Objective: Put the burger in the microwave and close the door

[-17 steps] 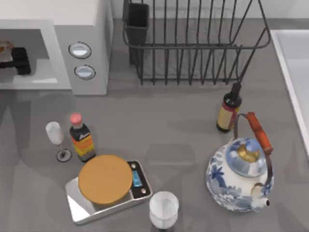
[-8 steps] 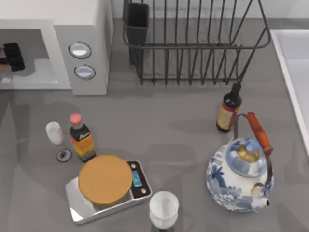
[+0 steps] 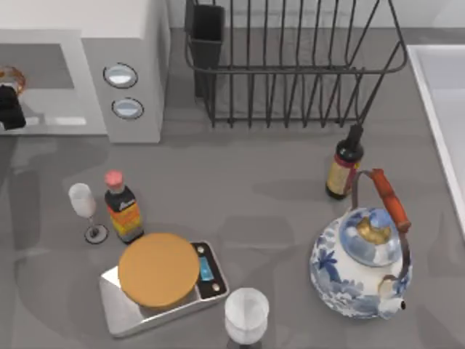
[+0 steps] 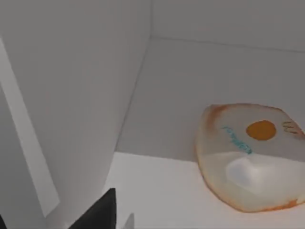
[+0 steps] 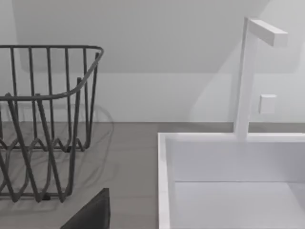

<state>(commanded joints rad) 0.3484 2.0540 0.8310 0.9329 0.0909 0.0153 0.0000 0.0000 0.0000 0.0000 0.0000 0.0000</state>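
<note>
burger [image 4: 248,162] lies on the floor inside the microwave [image 3: 109,65], around the middle of the cavity. left claw [image 3: 10,109] sits at the cavity mouth at the top view's left edge, apart from the burger; can't tell how wide it is. right arm parked near the sink [image 5: 228,181].

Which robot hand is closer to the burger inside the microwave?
Left. The left gripper is at the microwave opening, near the burger on its floor. The right arm's wrist camera looks at the dish rack and sink, far across the table.
</note>
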